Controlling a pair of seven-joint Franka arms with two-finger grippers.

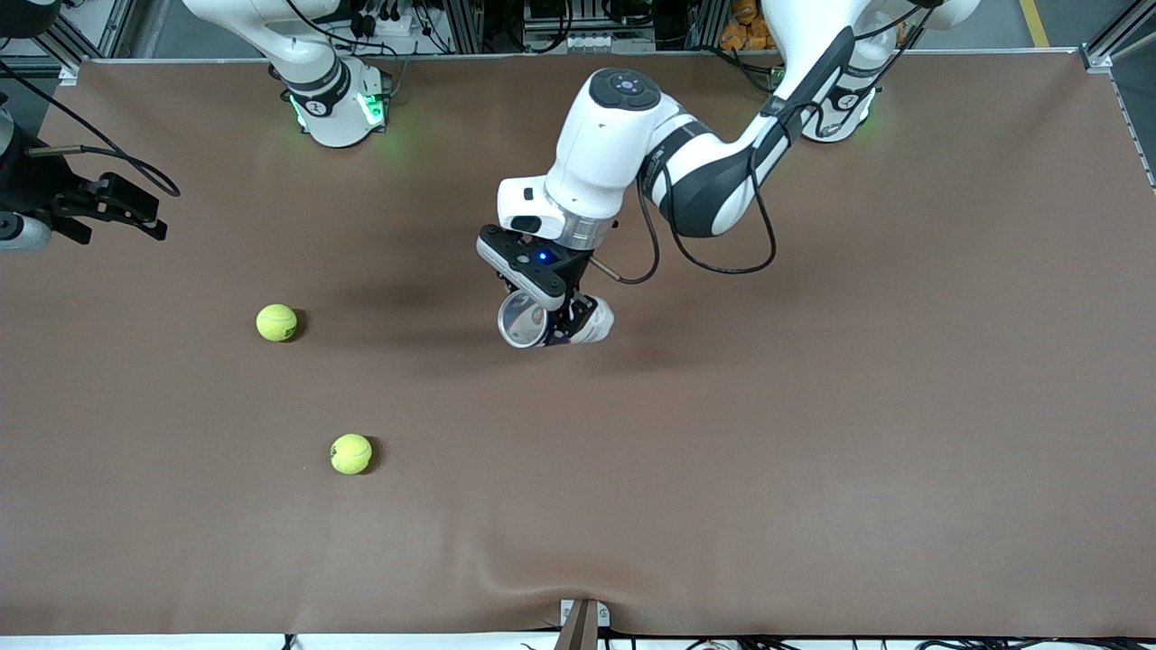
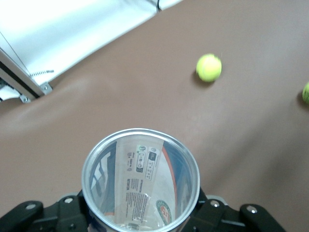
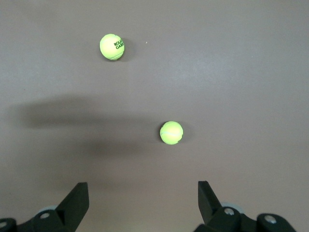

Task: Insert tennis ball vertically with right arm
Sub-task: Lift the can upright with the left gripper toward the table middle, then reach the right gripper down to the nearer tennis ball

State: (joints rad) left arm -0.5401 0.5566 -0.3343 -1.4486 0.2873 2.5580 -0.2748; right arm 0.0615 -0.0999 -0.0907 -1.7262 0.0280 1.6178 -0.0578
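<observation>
left tool (image 1: 551,327) gripping labelled can (image 2: 140,180), ball (image 3: 112,47) "ROLAND"

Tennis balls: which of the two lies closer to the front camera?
The tennis ball lower in the front view; the other ball lies farther back, toward the robots' bases.

brown table (image 1: 813,451) | tennis balls: one (image 1: 276,322), another (image 1: 350,453) nearer camera
</observation>
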